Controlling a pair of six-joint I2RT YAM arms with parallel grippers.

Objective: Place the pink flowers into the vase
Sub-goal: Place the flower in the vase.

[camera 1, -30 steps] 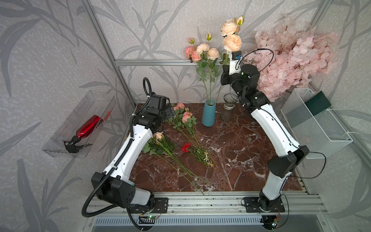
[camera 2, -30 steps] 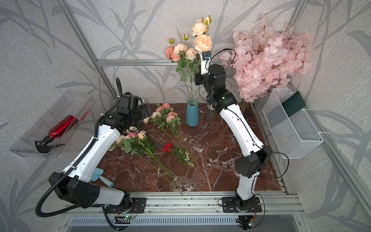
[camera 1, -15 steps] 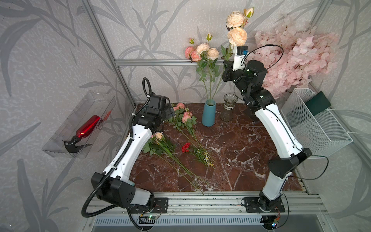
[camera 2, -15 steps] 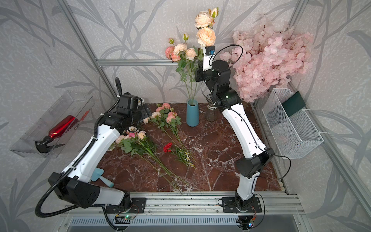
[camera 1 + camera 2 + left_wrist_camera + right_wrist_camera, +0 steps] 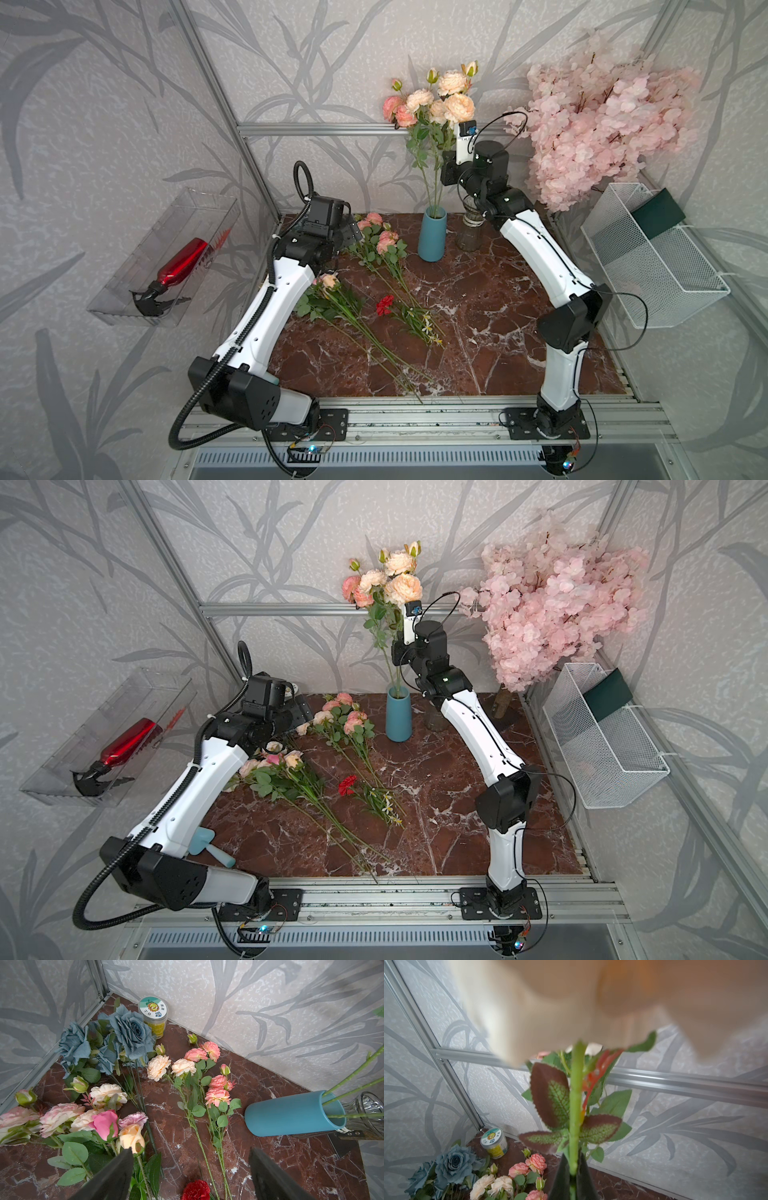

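Reaching low at centre left with the left arm [image 5: 266, 316], spreading the left gripper [image 5: 190, 1152] wide and empty, stretching up to upper centre with the right arm [image 5: 536, 249], pinching the right gripper [image 5: 573, 1169] tight on the pink flowers [image 5: 574, 1103], pointing that wrist roughly level.

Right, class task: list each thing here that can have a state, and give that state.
blue vase: upright, stems inside.
held pink spray: upright above the blue vase.
right gripper: shut on the held pink spray's stem.
left gripper: open, empty.
pink flowers on the table: lying flat.
red carnation: lying flat.
jar: upright, lid on.
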